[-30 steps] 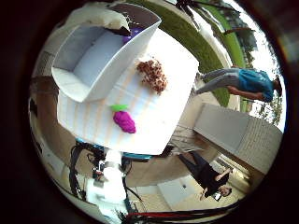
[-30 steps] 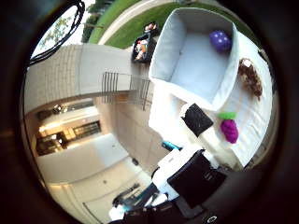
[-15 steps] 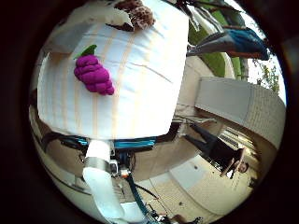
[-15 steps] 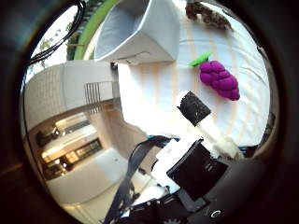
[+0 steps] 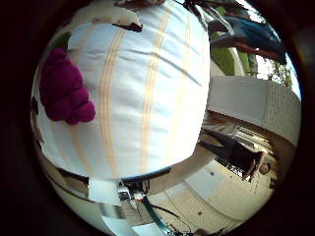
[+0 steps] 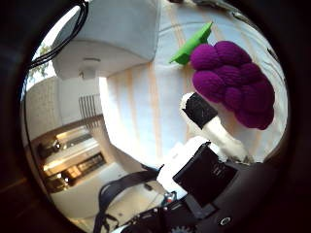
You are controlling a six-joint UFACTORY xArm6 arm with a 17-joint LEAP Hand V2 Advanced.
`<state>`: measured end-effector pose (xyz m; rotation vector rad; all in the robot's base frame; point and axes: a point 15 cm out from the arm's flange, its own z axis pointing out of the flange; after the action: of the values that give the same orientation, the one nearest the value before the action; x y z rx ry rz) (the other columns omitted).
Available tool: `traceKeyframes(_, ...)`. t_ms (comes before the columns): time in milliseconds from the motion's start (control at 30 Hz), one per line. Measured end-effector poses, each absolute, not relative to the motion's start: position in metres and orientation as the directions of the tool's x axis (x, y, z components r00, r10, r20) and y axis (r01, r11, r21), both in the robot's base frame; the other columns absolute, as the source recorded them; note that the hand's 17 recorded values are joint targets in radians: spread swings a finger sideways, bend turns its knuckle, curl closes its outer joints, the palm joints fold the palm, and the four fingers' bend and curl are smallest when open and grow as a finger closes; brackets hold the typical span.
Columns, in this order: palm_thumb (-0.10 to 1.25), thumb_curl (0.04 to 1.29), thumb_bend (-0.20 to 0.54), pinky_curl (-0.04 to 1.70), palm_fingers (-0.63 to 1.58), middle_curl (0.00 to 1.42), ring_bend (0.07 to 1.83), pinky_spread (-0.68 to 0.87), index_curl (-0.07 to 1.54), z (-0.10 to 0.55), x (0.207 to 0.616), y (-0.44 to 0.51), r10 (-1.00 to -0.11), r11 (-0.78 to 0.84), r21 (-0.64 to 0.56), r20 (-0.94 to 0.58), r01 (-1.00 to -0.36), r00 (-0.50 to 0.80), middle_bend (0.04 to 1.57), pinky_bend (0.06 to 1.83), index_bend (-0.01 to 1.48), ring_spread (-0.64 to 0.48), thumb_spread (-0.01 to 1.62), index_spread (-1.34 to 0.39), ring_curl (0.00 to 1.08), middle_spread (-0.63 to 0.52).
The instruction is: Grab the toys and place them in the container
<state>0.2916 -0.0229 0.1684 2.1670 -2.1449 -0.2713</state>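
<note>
We see one purple grape toy [image 6: 234, 82], leaf toward the white container [image 6: 116, 34], just beyond our hand's [image 6: 209, 160] straight, empty finger.

Outdoor yard by a house, lawn [image 5: 222, 56], paved patio [image 5: 216, 196], cloth-covered table [image 5: 147, 98]

A knitted purple grape-bunch toy with a green felt leaf [image 6: 233, 82] lies on a white tablecloth with pale orange stripes [image 6: 141, 111], filling much of the view. A white finger with a black pad [image 6: 201, 110] of the robot's right hand [image 6: 204, 160] reaches out straight to the toy's edge. A white fabric container [image 6: 116, 34] stands on the cloth beside the leaf.
</note>
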Motion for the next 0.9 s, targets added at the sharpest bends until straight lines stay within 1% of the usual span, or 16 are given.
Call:
traceKeyframes(200,0.61,0.36,-0.026,0.18,0.36,0.41,0.58,0.46,0.26,0.158,0.288,-0.021,-0.999,-0.034,0.217,-0.042,-0.976,0.025,0.25,0.61,0.18,0.28,1.14,-0.01,0.34,0.02)
traceKeyframes(333,0.62,0.36,-0.022,0.16,0.46,0.42,0.61,0.44,0.26,0.149,0.285,-0.024,-0.999,-0.042,0.252,0.000,-0.967,0.044,0.28,0.62,0.18,0.25,1.13,-0.03,0.35,-0.01)
traceKeyframes(433,0.64,0.36,-0.023,0.14,0.55,0.45,0.67,0.42,0.28,0.144,0.285,-0.024,-0.999,-0.047,0.263,0.013,-0.964,0.053,0.33,0.59,0.19,0.21,1.12,-0.07,0.37,-0.05)
traceKeyframes(500,0.67,0.37,-0.018,0.14,0.71,0.49,0.73,0.41,0.29,0.140,0.289,-0.020,-0.998,-0.062,0.256,0.014,-0.965,0.068,0.43,0.60,0.20,0.17,1.12,-0.13,0.40,-0.08)
traceKeyframes(533,0.68,0.37,-0.016,0.14,0.73,0.49,0.75,0.41,0.28,0.138,0.290,-0.018,-0.997,-0.069,0.256,0.014,-0.964,0.075,0.43,0.62,0.18,0.17,1.12,-0.14,0.40,-0.09)
traceKeyframes(600,0.71,0.38,-0.012,0.15,0.89,0.54,0.83,0.39,0.28,0.137,0.291,-0.015,-0.996,-0.078,0.256,0.014,-0.964,0.084,0.52,0.70,0.18,0.13,1.12,-0.21,0.44,-0.12)
traceKeyframes(667,0.75,0.39,-0.008,0.16,0.98,0.59,0.94,0.39,0.28,0.139,0.291,-0.015,-0.996,-0.081,0.251,0.014,-0.965,0.087,0.62,0.74,0.16,0.11,1.11,-0.26,0.48,-0.14)
traceKeyframes(700,0.77,0.40,-0.004,0.17,0.99,0.63,1.00,0.38,0.28,0.139,0.291,-0.015,-0.996,-0.080,0.250,0.014,-0.965,0.086,0.67,0.77,0.16,0.09,1.11,-0.29,0.51,-0.15)
traceKeyframes(800,0.81,0.42,0.001,0.20,1.01,0.69,1.10,0.38,0.27,0.143,0.297,-0.016,-0.996,-0.085,0.232,0.014,-0.969,0.091,0.75,0.83,0.16,0.06,1.10,-0.34,0.56,-0.17)
traceKeyframes(867,0.87,0.45,0.001,0.23,1.03,0.75,1.17,0.37,0.26,0.149,0.300,-0.016,-0.995,-0.089,0.214,0.015,-0.973,0.094,0.83,0.96,0.18,0.03,1.09,-0.40,0.61,-0.19)
traceKeyframes(900,0.90,0.46,0.006,0.26,1.08,0.78,1.19,0.36,0.27,0.154,0.302,-0.017,-0.996,-0.087,0.197,0.016,-0.976,0.092,0.86,1.04,0.21,0.01,1.09,-0.44,0.63,-0.20)
